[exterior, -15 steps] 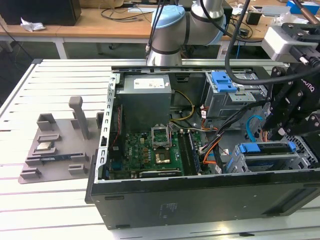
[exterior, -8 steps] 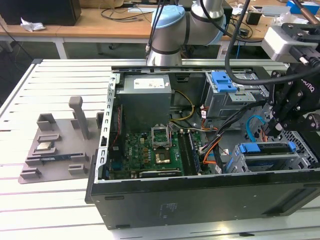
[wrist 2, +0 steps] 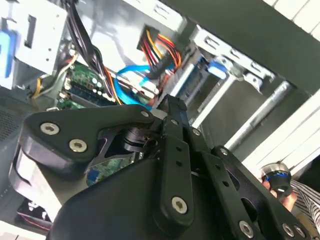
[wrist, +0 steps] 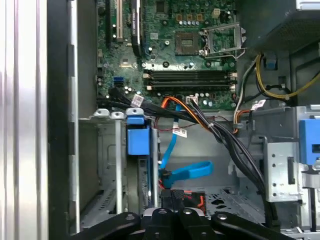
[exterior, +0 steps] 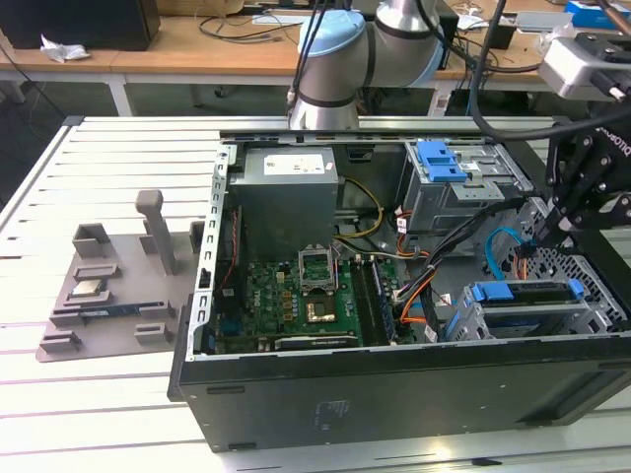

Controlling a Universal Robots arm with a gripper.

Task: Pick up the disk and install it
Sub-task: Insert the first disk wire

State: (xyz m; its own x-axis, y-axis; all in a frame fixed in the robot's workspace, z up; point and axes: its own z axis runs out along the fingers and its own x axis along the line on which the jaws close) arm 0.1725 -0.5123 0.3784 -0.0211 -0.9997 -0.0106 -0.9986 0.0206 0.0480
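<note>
The open case lay on the slatted table, filling the middle and right of the exterior view. The claw hung at the right edge of that frame, above the drive cage; its fingers were pressed together and pinched nothing, seen at the bottom centre of the first wrist view. The disk sat in the cage at the lower right of the exterior view: a thin silver slab on edge in a blue carrier with a blue tab. In the first wrist view its blue tab stood left of centre. A blue cable curled beside it.
</note>
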